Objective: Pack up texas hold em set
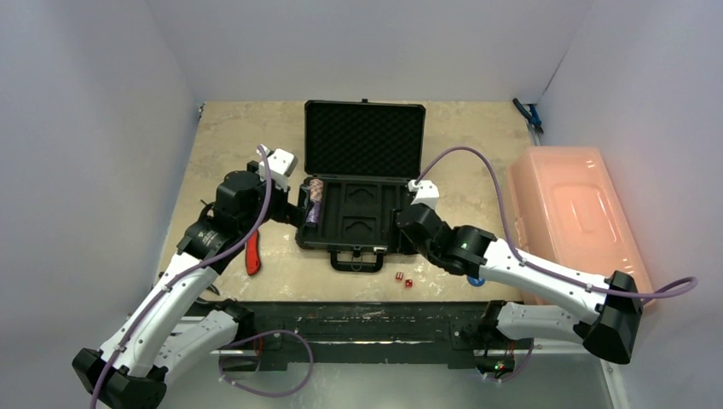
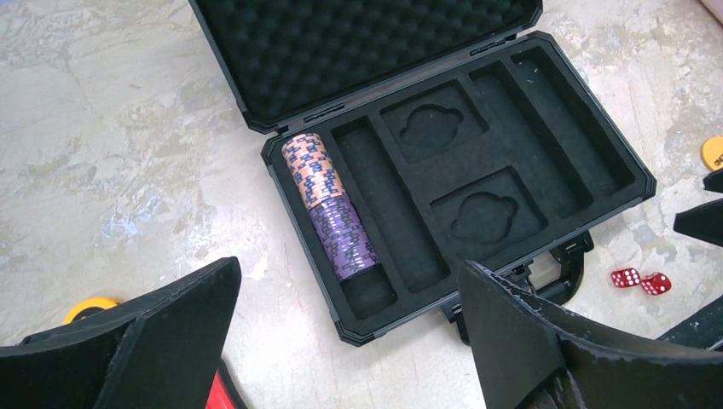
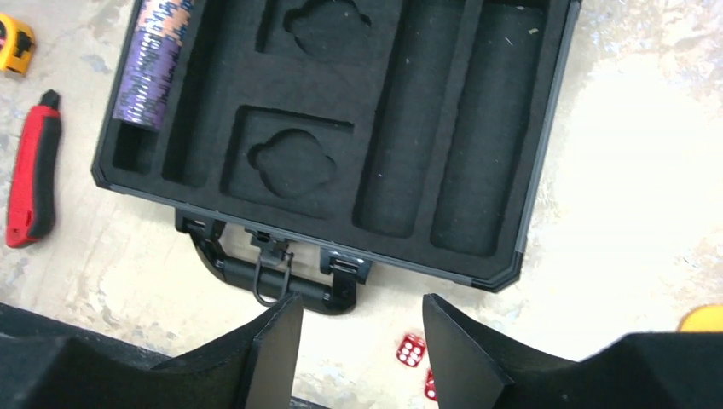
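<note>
Top view: worktop [image 1: 239,136] carrying the open black briefcase [image 1: 358,223] at frame centre, lid raised. Left hand [image 2: 349,281] at its left edge, fingers wide, empty. Right hand [image 3: 362,311] at its right front corner, fingers parted, empty. Chip stack [image 1: 316,202] lies in the leftmost slot. Two red dice [image 1: 403,279] lie just below the handle.

Yellow disc [image 3: 704,318] cut off at right edge.

Illumination: bright, even, diffuse, from overhead.
Shadows: soft, faint.
Glare: pink bin [image 1: 580,213] glows.
Focus: wrist views sharp; near foreground slightly soft.
</note>
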### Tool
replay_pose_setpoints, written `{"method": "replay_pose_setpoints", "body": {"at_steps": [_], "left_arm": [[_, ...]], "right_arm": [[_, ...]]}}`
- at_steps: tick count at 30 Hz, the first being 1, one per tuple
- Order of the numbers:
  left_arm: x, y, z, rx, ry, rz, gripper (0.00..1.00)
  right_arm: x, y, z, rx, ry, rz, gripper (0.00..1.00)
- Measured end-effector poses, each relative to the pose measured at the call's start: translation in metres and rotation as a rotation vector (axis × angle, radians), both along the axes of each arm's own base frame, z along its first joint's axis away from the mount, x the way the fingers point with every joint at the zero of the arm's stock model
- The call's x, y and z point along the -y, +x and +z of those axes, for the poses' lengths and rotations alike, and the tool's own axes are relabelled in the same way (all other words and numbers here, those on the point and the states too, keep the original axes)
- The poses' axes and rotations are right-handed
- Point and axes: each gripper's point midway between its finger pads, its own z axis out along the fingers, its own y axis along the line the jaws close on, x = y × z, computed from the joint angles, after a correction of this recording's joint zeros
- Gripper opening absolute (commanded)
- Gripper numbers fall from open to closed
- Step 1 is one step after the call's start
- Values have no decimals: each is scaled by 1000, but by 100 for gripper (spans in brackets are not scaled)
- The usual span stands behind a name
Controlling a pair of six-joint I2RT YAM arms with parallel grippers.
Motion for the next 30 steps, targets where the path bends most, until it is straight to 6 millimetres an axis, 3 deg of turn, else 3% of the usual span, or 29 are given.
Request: {"method": "replay_pose_setpoints", "body": {"at_steps": [12,30], "left_arm": [[1,4,-8,-14,37,-12,100],[-1,6,-11,-21,49,-1,100]], "right_arm": [[28,-20,-23,-83,-65,-33,83],[55,-55,-81,-256,-142,-71,80]]}}
